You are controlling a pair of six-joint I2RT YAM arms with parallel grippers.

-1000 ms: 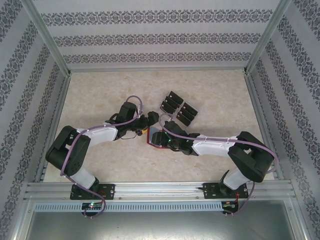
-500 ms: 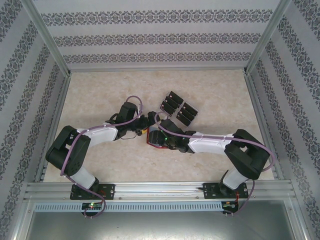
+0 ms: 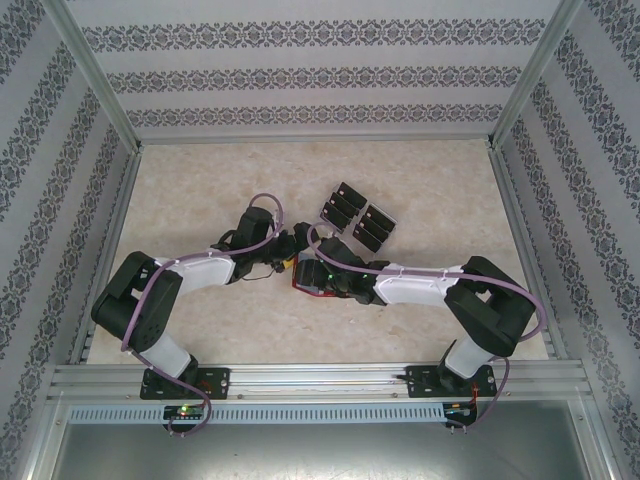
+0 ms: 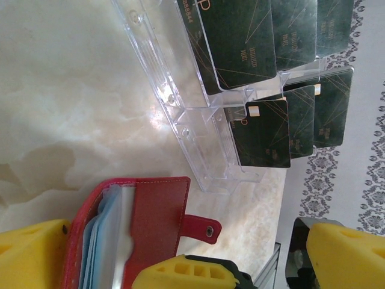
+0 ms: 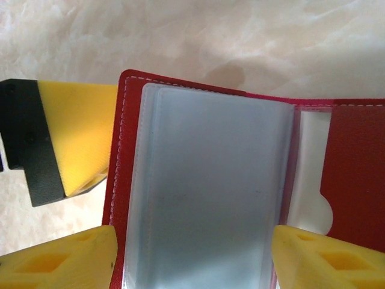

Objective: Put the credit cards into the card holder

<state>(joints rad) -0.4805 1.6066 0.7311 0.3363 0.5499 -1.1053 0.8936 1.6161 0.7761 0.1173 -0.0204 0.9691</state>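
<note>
Red leather: seeing the card holder (image 3: 303, 283) lying open on the table (image 3: 430, 170), centre, between both arms. Noting the left gripper (image 3: 290, 256) spread fully apart, one finger (image 5: 78, 132) sitting just beside the cover's edge, clamping nothing. Noting the right gripper (image 5: 192, 260) straddling the clear pocket stack, fingers apart either side, pinching nothing; touching or not, unable to tell. Judging the step as opening up a pocket for a card: steadying the cover from the left, separating one leaf from the right, avoiding dragging the whole wallet. Getting the credit cards (image 4: 240, 42) standing in the clear rack (image 4: 180, 129) just beyond the wallet, plus the closing tab (image 4: 201, 227), far sharper from the left wrist view than from above. Getting the pocket leaves close up from the right wrist view, visible leaf looking empty.
</note>
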